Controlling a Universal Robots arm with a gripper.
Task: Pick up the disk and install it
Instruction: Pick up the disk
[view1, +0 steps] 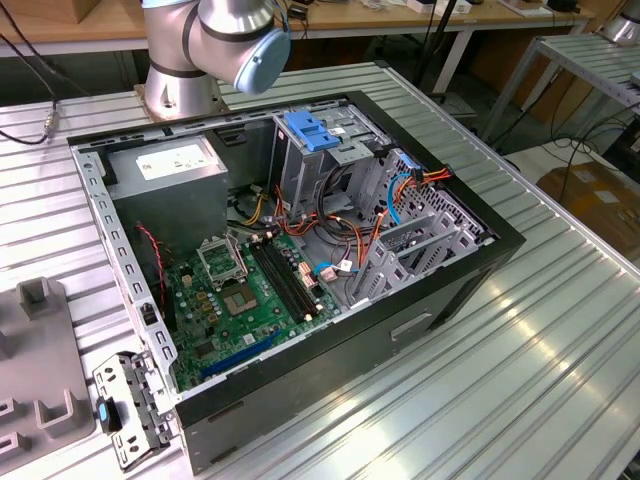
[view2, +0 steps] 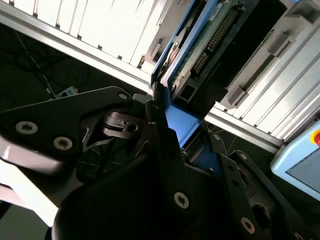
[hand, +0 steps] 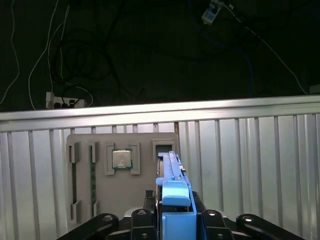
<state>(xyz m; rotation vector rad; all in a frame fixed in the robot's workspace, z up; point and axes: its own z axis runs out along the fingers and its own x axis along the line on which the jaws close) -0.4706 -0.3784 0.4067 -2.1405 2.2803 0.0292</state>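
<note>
Ribbed metal table (view1: 560, 330), wide, takes up most of the room's middle. On it lies an open black computer case (view1: 420, 320), side panel off. Inside are a green circuit board (view1: 240, 300), a grey power box (view1: 165, 165) and a metal cage with a blue top (view1: 310, 135). The arm (view1: 240, 40) is rooted on the table behind the case.

A grey tray (hand: 100, 185) sits flat on the table and carries a square chip (hand: 121, 159) in one pocket.

The disk (hand: 172, 175) is held on edge, blue rail uppermost, over the tray beside the chip's pocket. I cannot tell whether it touches the tray. In the second wrist view its green underside (view2: 205, 45) shows.

The gripper (hand: 175, 217) is clamped narrow on the disk, one dark finger on each flat face.
</note>
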